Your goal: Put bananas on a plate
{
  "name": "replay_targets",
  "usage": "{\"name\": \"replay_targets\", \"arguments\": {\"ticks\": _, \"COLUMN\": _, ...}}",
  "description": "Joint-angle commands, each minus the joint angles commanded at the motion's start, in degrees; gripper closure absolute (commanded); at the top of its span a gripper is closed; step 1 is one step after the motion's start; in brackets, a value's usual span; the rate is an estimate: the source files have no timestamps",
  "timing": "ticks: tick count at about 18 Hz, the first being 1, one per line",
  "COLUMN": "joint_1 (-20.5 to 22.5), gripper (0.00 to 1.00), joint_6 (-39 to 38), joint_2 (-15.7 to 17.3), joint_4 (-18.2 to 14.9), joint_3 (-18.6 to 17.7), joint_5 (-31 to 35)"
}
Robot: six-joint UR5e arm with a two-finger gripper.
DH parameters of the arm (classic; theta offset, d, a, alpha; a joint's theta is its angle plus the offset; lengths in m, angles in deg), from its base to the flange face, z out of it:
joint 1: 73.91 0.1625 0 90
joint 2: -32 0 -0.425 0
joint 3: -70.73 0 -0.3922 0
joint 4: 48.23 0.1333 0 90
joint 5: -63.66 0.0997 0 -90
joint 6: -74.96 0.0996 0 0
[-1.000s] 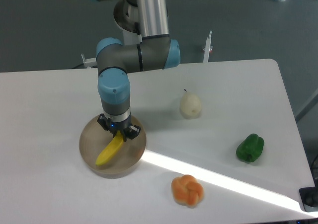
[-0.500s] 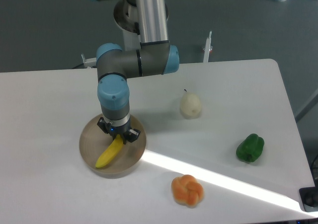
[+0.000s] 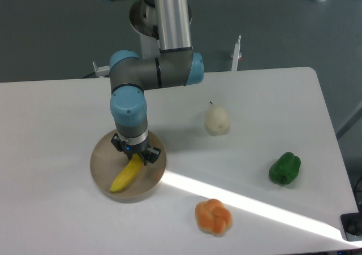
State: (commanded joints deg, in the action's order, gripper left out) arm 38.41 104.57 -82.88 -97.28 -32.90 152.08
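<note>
The bananas (image 3: 125,177), a single curved yellow fruit, lie slanted across the round grey-brown plate (image 3: 102,158) at the table's front left. The upper end sits between the fingers of my gripper (image 3: 136,153), which points straight down over the plate and is opening around it. The lower tip reaches toward the plate's front-left rim. The top end of the fruit is hidden by the fingers.
A pale pear (image 3: 216,120) stands right of the plate near the table's middle. A green pepper (image 3: 284,168) lies at the right, and an orange lobed fruit (image 3: 213,216) sits near the front edge. A bright strip of sunlight crosses the table's front right.
My gripper has sunk a little lower and shifted slightly toward the front with the banana, and is opening around the fruit on the plate.
</note>
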Motion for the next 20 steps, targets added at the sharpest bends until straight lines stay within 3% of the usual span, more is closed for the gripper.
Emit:
{"name": "replay_targets", "arguments": {"ticks": 1, "joint_1": 0.1, "gripper": 0.02, "joint_6": 0.0, "joint_2": 0.3, "joint_4": -0.2, "joint_3": 0.3, "joint_5": 0.0}}
{"name": "replay_targets", "arguments": {"ticks": 2, "joint_1": 0.2, "gripper": 0.00, "joint_6": 0.0, "joint_2": 0.7, "joint_4": -0.3, "joint_3": 0.7, "joint_5": 0.0}}
{"name": "replay_targets", "arguments": {"ticks": 7, "joint_1": 3.3, "gripper": 0.00, "joint_6": 0.3, "joint_2": 2.4, "joint_4": -0.1, "joint_3": 2.9, "joint_5": 0.3}}
{"name": "replay_targets", "arguments": {"ticks": 11, "joint_1": 8.3, "gripper": 0.00, "joint_6": 1.4, "joint_2": 2.2, "joint_4": -0.5, "joint_3": 9.4, "joint_5": 1.8}}
{"name": "replay_targets", "arguments": {"ticks": 13, "joint_1": 11.2, "gripper": 0.00, "joint_6": 6.1, "joint_2": 2.0, "joint_4": -0.9, "joint_3": 11.3, "joint_5": 1.8}}
{"name": "replay_targets", "arguments": {"ticks": 16, "joint_1": 16.0, "gripper": 0.00, "joint_6": 19.2, "joint_2": 1.8, "joint_4": -1.2, "joint_3": 12.9, "joint_5": 3.1}}
{"name": "replay_targets", "arguments": {"ticks": 20, "joint_1": 18.9, "gripper": 0.00, "joint_6": 28.3, "joint_2": 1.5, "joint_4": -1.3, "joint_3": 13.5, "joint_5": 6.0}}
